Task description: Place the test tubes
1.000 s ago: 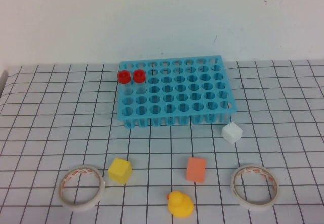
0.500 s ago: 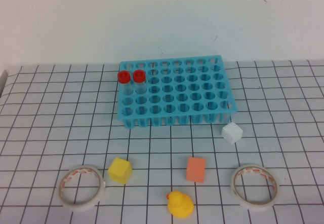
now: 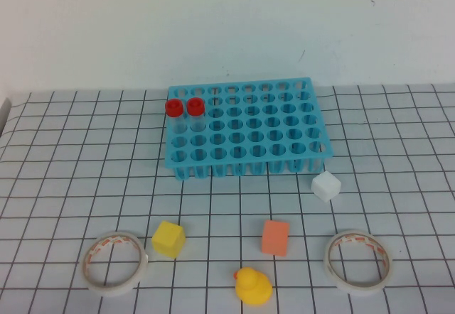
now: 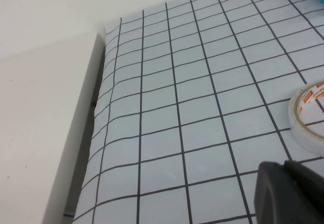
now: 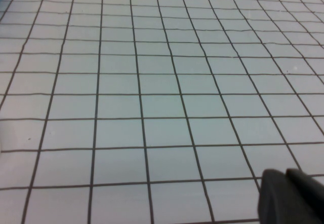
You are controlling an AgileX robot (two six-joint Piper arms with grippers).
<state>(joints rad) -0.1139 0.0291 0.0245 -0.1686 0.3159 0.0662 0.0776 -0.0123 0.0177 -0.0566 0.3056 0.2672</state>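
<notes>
High view: two tubes (image 3: 175, 109) stand in the rack (image 3: 249, 167); my left jaws and right jaws, both pressed together, hover well apart from it.

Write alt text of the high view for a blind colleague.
A blue rack on a gridded mat holds two red-capped test tubes upright at its left. Nearer lie two tape rolls, three blocks, a duck. The left gripper and right gripper, shut, hang over the mat outside this view.
</notes>
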